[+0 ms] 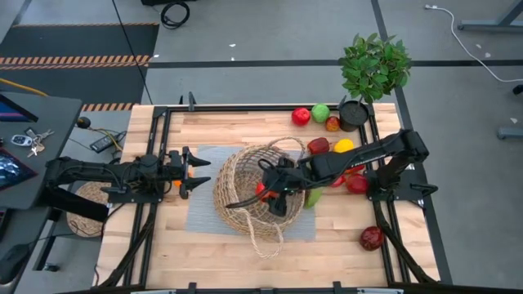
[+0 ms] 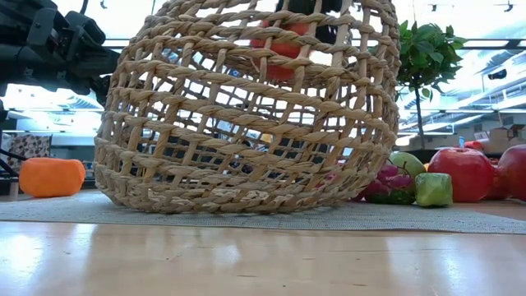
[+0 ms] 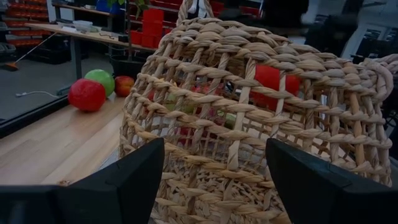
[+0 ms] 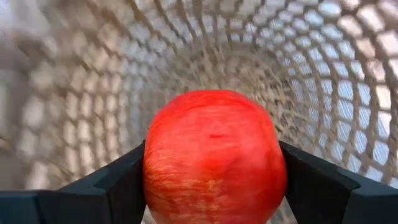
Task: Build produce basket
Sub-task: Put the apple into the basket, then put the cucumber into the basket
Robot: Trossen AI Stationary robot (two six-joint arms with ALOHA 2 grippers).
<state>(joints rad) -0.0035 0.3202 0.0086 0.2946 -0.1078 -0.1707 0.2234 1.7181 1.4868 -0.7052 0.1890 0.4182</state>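
Observation:
The wicker basket [image 1: 245,189] sits on a grey mat [image 1: 204,214] at mid-table. My right gripper [image 1: 263,189] reaches over its rim from the right, shut on a red apple [image 4: 214,155]. The basket's inside [image 4: 261,56] lies beyond the apple. Through the weave the apple shows high up in the low view [image 2: 279,45] and in the left wrist view [image 3: 273,81]. My left gripper [image 1: 200,171] waits open, level, just left of the basket [image 3: 261,124], touching nothing. An orange piece [image 2: 51,177] lies on the table beside it. My right gripper pinches the red apple by its two opposite sides [image 4: 155,177] between its two fingers [image 4: 118,183]. The fingers slant down from the table's right into the basket's mouth. The apple is lifted clear, above the basket's floor.
Loose produce lies right of the basket: a red piece [image 1: 301,116] and a green one [image 1: 320,113] at the far edge, a yellow one [image 1: 344,145], and a dark red one [image 1: 372,238] near the front right. A potted plant [image 1: 372,69] stands at the far right corner.

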